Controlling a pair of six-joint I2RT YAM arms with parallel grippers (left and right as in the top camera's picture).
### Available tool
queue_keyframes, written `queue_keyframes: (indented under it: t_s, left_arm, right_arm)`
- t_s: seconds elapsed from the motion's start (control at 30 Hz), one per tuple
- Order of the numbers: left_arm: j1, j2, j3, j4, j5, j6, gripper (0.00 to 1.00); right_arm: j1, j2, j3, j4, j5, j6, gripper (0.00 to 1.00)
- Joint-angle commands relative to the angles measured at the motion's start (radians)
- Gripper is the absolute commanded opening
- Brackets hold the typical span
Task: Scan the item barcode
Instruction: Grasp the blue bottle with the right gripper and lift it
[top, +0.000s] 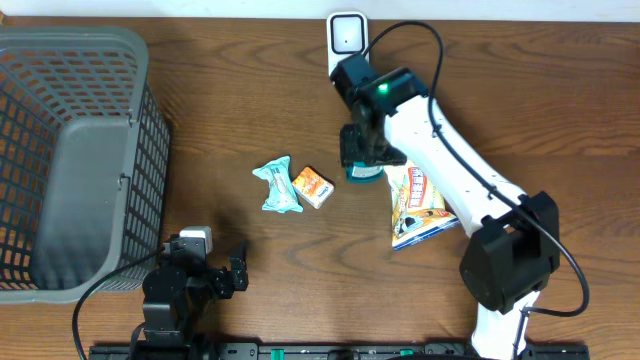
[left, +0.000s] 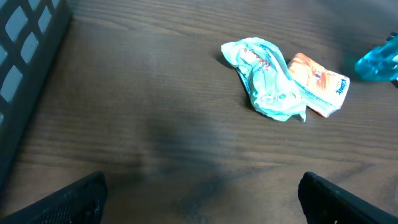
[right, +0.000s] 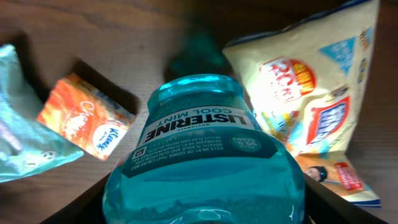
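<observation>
Clearly the nearest risk sits in the grip itself: the right gripper has its jaws set partway apart around the Listerine Cool Mint bottle, and a smooth, rounded plastic body, liquid-filled by the look of it, could twist or slide between the fingers if we swing it quickly. Just beneath and beside the bottle lie the snack bag and the orange tissue pack, with the crumpled teal packet touching that pack, so a low carry might drag or scatter them. We see only the front label in the wrist view and no barcode, so we judge that the bottle could reach the white scanner with the code turned away and fail to read. Farther off, too hard a reach could knock the scanner over at the table's back edge. As for pose, the left gripper rests low near the front edge beside the grey basket, jaws spread wide and holding nothing. The right arm stretches diagonally from its base towards the middle of the table, wrist pointed down over the bottle, just short of the scanner.
</observation>
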Motion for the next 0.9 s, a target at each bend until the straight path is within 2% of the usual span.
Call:
queue_keyframes:
  t_s: [0.0, 0.27, 0.33, 0.4, 0.43, 0.57, 0.73, 0.87]
  left_arm:
    - [0.002, -0.001, -0.013, -0.003, 0.012, -0.009, 0.98]
    - [0.002, -0.001, -0.013, -0.003, 0.012, -0.009, 0.98]
    - [0.002, -0.001, -0.013, -0.003, 0.012, -0.009, 0.98]
    - [0.002, -0.001, -0.013, -0.003, 0.012, -0.009, 0.98]
    - [0.002, -0.001, -0.013, -0.003, 0.012, -0.009, 0.98]
    - [0.002, -0.001, -0.013, -0.003, 0.012, -0.009, 0.98]
    - [0.002, -0.001, -0.013, -0.003, 0.012, -0.009, 0.98]
    - [0.002, -0.001, -0.013, -0.003, 0.012, -0.009, 0.98]
  right_arm:
    - [0.026, -0.003, -0.043, 0.012, 0.041, 0.080, 0.69]
    - [0.035, -0.003, -0.113, 0.063, 0.035, 0.098, 0.78]
    - [0.035, -0.003, -0.111, 0.064, 0.035, 0.077, 0.84]
    - [0.035, -0.003, -0.102, 0.058, 0.033, 0.041, 0.98]
    - [0.035, -0.004, -0.091, 0.048, 0.030, 0.021, 0.99]
    - [0.035, -0.014, -0.023, 0.003, 0.013, -0.061, 0.99]
    - [0.035, -0.018, 0.144, -0.097, 0.010, -0.175, 0.99]
    - [0.034, -0.018, 0.278, -0.177, 0.010, -0.325, 0.99]
